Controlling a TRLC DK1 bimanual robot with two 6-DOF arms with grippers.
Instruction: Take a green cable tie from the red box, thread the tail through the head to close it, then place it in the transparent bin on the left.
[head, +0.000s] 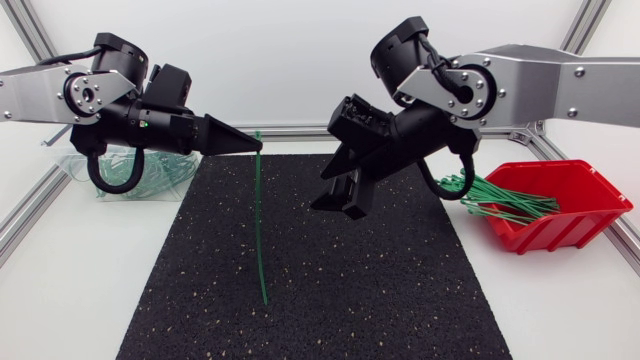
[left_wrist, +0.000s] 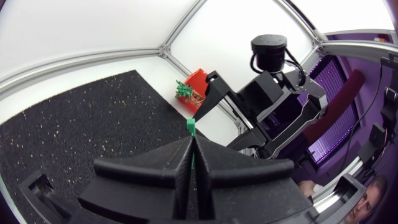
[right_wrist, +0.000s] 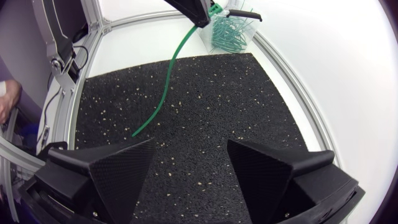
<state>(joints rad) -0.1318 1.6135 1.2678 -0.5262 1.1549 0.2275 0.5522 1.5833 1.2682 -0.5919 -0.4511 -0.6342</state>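
My left gripper is shut on the head end of a green cable tie, which hangs down with its tail reaching the black mat. From the left wrist, the tie's head pokes out past the closed left gripper. My right gripper hangs open above the mat, to the right of the tie and apart from it. Nothing sits between the spread fingers of my right gripper; the tie is ahead of it. The red box at the right holds several green ties.
The transparent bin at the back left, behind my left arm, contains green ties; in the right wrist view the bin lies beyond the mat's far corner. Aluminium frame rails border the table.
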